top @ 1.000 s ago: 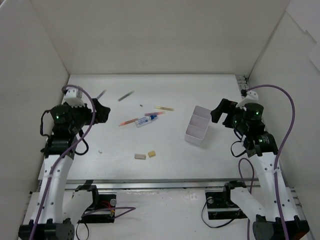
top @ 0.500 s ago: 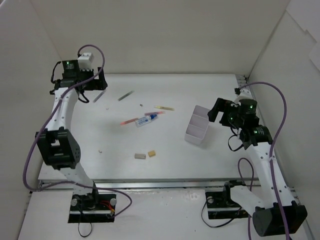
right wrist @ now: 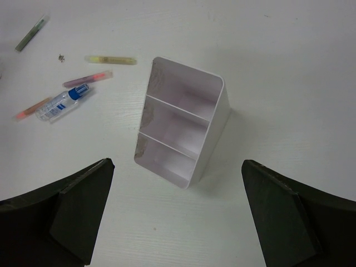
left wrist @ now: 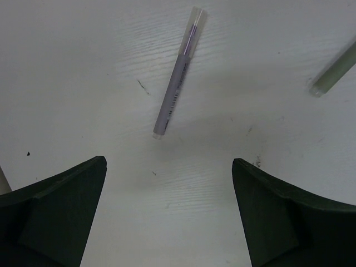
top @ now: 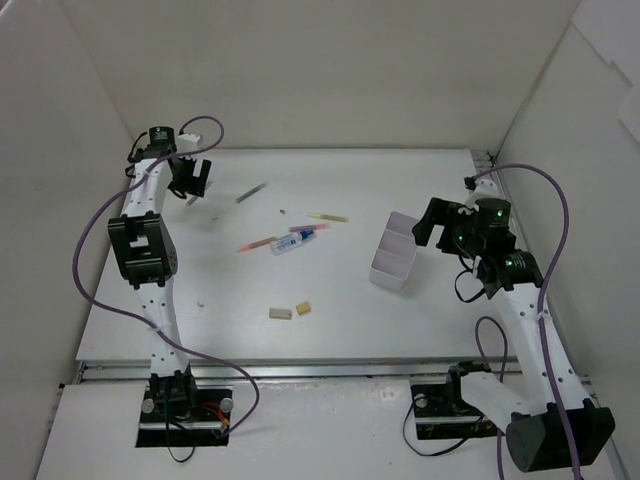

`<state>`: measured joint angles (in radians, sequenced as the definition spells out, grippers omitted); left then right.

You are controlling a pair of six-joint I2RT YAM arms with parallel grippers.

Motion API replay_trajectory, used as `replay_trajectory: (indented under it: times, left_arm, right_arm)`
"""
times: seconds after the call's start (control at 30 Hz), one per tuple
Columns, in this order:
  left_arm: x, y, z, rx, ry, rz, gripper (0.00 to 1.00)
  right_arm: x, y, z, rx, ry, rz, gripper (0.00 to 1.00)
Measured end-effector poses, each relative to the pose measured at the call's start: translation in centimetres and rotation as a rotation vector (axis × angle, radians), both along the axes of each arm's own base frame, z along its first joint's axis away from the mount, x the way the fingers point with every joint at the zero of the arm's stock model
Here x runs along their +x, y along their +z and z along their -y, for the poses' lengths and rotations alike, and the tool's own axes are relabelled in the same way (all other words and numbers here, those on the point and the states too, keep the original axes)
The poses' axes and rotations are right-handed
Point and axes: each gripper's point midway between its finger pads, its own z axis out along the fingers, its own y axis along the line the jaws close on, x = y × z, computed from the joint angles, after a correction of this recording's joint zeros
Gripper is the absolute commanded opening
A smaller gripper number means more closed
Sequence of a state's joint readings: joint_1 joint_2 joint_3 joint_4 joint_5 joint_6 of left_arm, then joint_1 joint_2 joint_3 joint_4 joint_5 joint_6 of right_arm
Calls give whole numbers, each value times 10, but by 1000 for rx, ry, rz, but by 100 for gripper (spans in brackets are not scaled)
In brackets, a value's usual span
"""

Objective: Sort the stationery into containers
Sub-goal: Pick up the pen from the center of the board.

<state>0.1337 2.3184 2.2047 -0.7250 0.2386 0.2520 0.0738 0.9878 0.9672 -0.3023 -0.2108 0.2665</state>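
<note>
Nearest the arm bases, left of the small white three-compartment plastic box (right wrist: 218, 119), we see two beige eraser blocks (top: 280, 313) side by side. The right tool (right wrist: 178, 166) hangs just right of that box, fingers spread, holding nothing. Farther left of the box lie a red pen (top: 257, 243), a clear stubby tube with a blue end (right wrist: 62, 104) and a pale yellow pen (right wrist: 111, 59). Farthest left, the left tool (left wrist: 168, 166) is released wide above the table (left wrist: 67, 67). A thin grey pen (left wrist: 175, 89) lies just ahead of its fingertips, long axis pointing away from the tool. We judge the left arm far nearer; it must advance before closing across the barrel.
</note>
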Motion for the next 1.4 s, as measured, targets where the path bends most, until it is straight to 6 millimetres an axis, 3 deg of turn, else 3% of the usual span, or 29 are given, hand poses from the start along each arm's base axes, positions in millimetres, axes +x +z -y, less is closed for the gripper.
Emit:
replay_trajectory:
  times: [0.17, 0.43, 0.47, 0.5, 0.7, 0.77, 0.93, 1.13, 1.4]
  left_arm:
    - [-2, -30, -9, 43, -12, -57, 85]
    - [14, -45, -12, 53, -46, -48, 81]
    - [14, -49, -11, 52, -49, -52, 100]
    - [15, -54, -11, 52, -57, -60, 74]
    - [17, -74, -10, 41, -70, -88, 71]
    - [17, -74, -9, 39, -77, -88, 54]
    - [22, -66, -10, 48, -94, -78, 37]
    - [13, -76, -9, 47, -107, -131, 48]
    - [10, -78, -9, 47, -117, -152, 48]
  right_arm:
    - [0, -2, -4, 2, 18, -7, 98]
    - [1, -5, -5, 4, 26, -17, 98]
    - [1, -6, -5, 4, 26, -19, 98]
    - [1, -6, -5, 4, 26, -19, 98]
    - [1, -5, -6, 6, 29, -18, 98]
    - [1, -5, -6, 6, 30, -18, 98]
    - [1, -5, -6, 6, 29, -17, 98]
    - [1, -5, -6, 6, 28, -17, 98]
    - [0, 0, -5, 5, 22, 0, 98]
